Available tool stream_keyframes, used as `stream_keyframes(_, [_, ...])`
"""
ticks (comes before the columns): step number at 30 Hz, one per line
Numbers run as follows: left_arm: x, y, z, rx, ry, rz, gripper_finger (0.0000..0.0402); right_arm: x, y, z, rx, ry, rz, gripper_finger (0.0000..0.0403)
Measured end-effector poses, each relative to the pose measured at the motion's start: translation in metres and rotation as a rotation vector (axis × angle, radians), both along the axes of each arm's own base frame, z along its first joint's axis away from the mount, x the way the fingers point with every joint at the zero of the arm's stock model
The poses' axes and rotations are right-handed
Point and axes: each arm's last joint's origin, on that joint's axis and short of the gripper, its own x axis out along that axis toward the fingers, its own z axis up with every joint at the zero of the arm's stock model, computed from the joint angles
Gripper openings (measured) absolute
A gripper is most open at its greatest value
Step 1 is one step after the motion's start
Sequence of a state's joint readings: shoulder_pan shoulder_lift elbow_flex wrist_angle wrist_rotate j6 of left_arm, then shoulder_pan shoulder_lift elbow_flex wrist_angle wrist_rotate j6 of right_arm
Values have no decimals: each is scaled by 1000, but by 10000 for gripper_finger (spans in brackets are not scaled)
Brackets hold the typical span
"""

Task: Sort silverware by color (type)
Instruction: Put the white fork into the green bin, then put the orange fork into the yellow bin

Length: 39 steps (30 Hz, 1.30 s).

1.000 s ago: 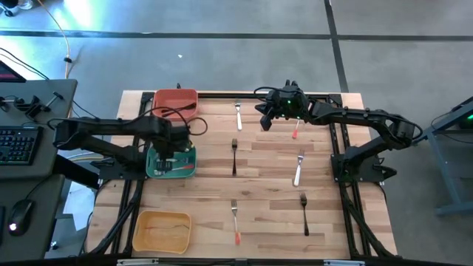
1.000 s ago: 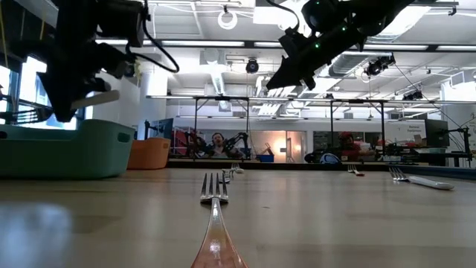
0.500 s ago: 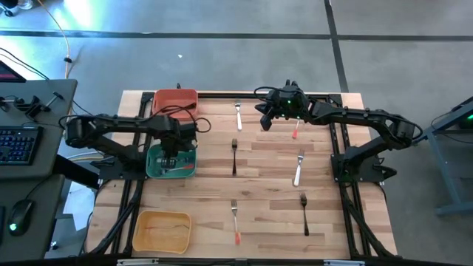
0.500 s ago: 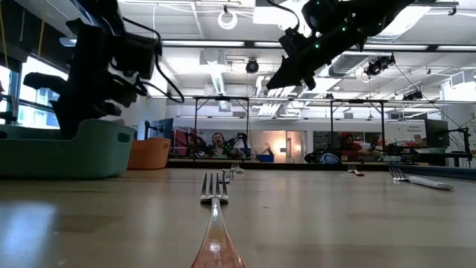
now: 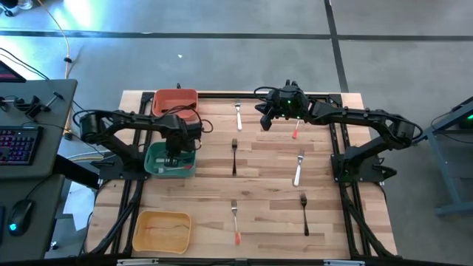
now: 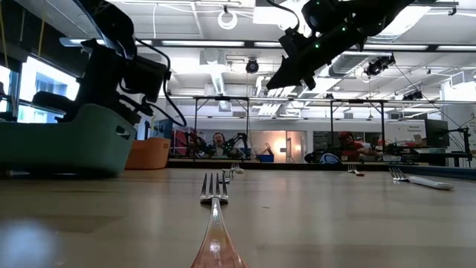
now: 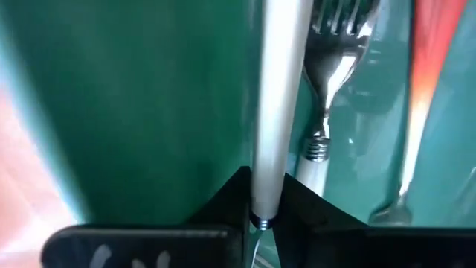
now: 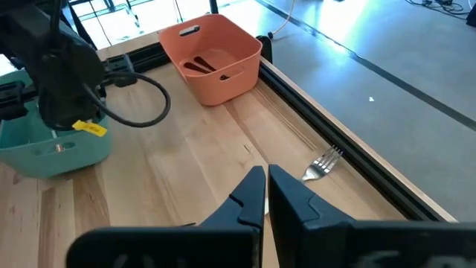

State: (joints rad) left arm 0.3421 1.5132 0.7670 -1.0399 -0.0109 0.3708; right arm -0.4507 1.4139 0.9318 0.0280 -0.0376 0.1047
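My left gripper [image 5: 175,151] reaches down into the teal bin [image 5: 151,168] and is shut on a white-handled piece of silverware [image 7: 277,97]. Below it in the bin lie a white-handled fork [image 7: 336,52] and an orange-handled piece [image 7: 425,67]. My right gripper [image 5: 264,124] hovers shut and empty above the table's far side, between a white-handled fork [image 5: 239,114] and an orange-handled piece [image 5: 295,130]. Flat on the table lie two black forks [image 5: 234,155] [image 5: 304,213], another white-handled fork [image 5: 298,168] and an orange-handled fork [image 5: 235,222]. My left gripper pinches the white-handled piece between its two fingers at the handle's end by the metal ring [image 7: 260,217]. It comes from above, pointing down. The handle [image 7: 282,74] sticks out sideways from the fingers, across the fingers' line.
An orange bin [image 5: 176,102] with dark pieces inside stands at the far left, and a yellow bin [image 5: 162,230] at the near left. A black cable [image 8: 141,104] loops off my left arm. The black frame rail [image 5: 222,94] runs along the far edge.
My left gripper has sunk lower into the teal bin, still shut on the white-handled piece, while its arm has swung toward the table's right.
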Motion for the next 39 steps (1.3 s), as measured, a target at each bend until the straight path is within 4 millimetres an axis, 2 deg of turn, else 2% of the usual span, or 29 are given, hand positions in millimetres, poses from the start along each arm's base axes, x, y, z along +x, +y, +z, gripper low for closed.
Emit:
stream_keyframes(7, [-1, 1, 0, 36, 20, -8, 66, 0, 0, 0, 0, 0, 0, 0])
stream_keyframes(14, [-3, 0, 5, 47, 71, -25, 72, 0, 0, 0, -22, 10, 11, 0])
stream_keyframes(22, [2, -1, 40, 105, -36, 73, 55, 0, 0, 0, -22, 10, 11, 0])
stream_keyframes(27, [-7, -18, 56, -39, -177, 238, 24, 0, 0, 0, -29, 13, 15, 0])
stream_keyframes(30, [-17, -29, 54, -57, -188, 262, 4, 0, 0, 0, -46, 20, 24, 0])
stream_keyframes(32, [-20, -33, 48, -53, -191, 294, 6, 0, 0, 0, -61, 27, 32, 0])
stream_keyframes(39, [-22, -35, 27, -51, -126, 390, 58, 0, 0, 0, -65, 29, 34, 0])
